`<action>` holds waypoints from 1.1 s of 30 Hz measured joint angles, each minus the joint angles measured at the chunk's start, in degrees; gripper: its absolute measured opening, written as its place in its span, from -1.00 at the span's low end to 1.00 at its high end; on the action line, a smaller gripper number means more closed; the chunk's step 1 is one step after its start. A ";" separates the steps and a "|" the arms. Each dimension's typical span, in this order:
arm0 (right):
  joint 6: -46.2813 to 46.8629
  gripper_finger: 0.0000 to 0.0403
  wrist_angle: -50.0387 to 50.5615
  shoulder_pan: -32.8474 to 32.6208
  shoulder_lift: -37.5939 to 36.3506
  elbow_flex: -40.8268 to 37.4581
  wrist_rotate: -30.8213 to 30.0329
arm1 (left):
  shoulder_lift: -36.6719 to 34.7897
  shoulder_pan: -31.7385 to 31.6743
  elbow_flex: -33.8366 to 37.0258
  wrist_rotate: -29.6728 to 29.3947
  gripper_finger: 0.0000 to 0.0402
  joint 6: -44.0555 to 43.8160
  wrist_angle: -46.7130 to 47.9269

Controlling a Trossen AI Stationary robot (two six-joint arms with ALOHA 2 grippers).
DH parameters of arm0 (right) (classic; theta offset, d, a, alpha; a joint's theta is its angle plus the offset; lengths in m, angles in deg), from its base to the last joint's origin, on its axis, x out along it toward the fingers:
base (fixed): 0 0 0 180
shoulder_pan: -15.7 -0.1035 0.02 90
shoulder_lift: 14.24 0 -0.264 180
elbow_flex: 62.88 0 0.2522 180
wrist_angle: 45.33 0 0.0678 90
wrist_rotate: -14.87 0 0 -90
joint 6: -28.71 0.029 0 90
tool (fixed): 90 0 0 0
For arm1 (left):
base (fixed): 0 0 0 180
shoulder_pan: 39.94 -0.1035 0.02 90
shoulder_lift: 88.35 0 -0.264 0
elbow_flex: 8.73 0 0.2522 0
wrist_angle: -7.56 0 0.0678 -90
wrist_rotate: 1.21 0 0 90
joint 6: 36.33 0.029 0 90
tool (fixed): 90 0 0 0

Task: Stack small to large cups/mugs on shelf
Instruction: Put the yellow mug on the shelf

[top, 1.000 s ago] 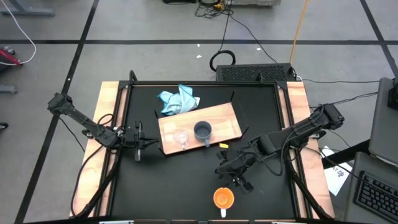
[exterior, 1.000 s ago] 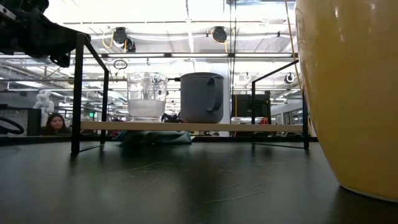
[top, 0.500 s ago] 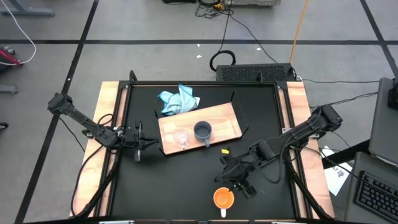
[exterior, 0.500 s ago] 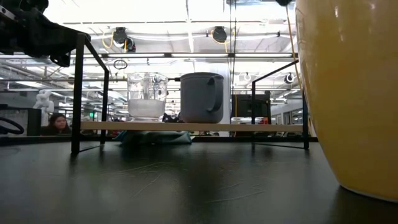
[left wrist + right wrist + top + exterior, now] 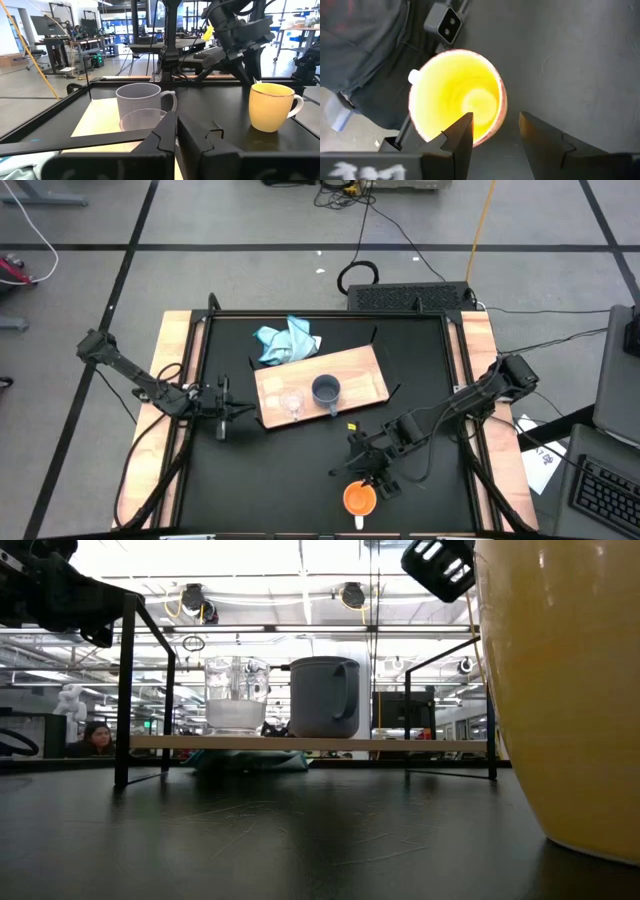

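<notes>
Dark fingers of the right gripper (image 5: 367, 480) stand spread apart just above the orange mug (image 5: 359, 499), one finger over its rim and the other outside its wall, grasping nothing. That mug sits upright on the black table (image 5: 290, 470) near the front edge, well apart from the shelf (image 5: 355, 375). On the shelf the grey mug (image 5: 325, 390) and glass cup (image 5: 291, 402) stand side by side. Beside the shelf's left end waits the left gripper (image 5: 226, 410), fingers pressed together and empty. A blue cloth (image 5: 287, 342) lies behind the shelf.
</notes>
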 joint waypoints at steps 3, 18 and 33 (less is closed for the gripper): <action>0.47 -0.24 -0.87 -0.04 -0.09 0.00 0.02 | 0.00 0.00 0.00 0.00 -0.87 0.00 0.02; 1.85 -0.24 -1.22 -0.02 3.89 -0.09 0.02 | 0.00 0.00 0.00 0.27 -0.98 0.00 0.01; 1.68 -0.24 -2.58 -0.15 4.61 -0.55 0.02 | 0.00 0.00 0.02 0.28 -0.84 -0.07 0.02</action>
